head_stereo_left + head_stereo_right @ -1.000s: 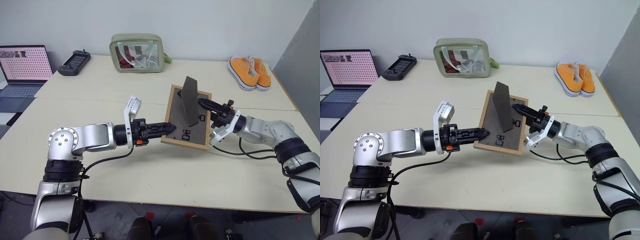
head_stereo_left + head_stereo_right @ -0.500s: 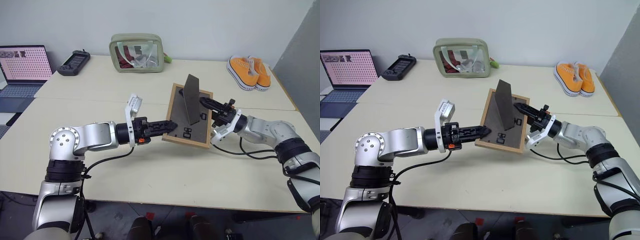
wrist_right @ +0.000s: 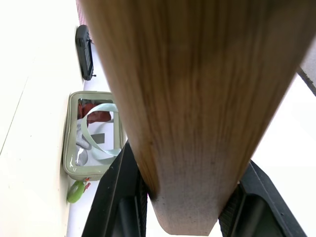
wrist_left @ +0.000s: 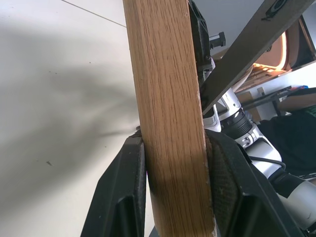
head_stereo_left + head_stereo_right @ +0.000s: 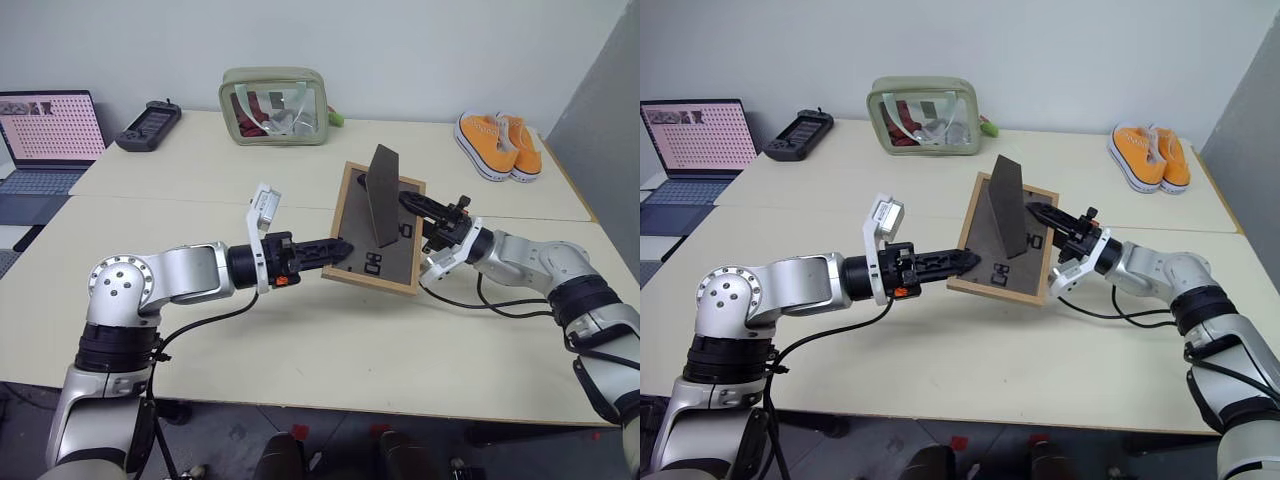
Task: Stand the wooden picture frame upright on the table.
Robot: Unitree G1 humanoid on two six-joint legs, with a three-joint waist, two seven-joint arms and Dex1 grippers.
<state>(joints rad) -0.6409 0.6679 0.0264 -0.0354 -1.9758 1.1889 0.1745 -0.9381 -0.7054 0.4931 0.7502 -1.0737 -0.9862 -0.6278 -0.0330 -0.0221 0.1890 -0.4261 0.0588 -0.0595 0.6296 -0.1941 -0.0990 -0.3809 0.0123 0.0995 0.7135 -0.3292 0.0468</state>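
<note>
The wooden picture frame [image 5: 362, 228] hangs tilted above the table [image 5: 300, 340], its dark grey back towards me and its fold-out stand [image 5: 381, 196] sticking up. My left gripper [image 5: 340, 250] is shut on the frame's lower left edge. In the left wrist view the light wood border [image 4: 170, 123] sits pinched between both fingers [image 4: 123, 197]. My right gripper [image 5: 412, 206] is shut on the frame's right edge, and the right wrist view has the wood border [image 3: 197, 98] between its fingers [image 3: 118, 197]. The picture side is hidden.
A green transparent pouch [image 5: 273, 105] stands at the back of the table, with a black game controller [image 5: 148, 124] to its left. An open laptop [image 5: 45, 135] is at the far left, and orange shoes [image 5: 498, 143] lie at the back right.
The frame has tipped a little steeper, its top edge slightly higher, as my left gripper turned. Both hands stay in place and keep their grip.
</note>
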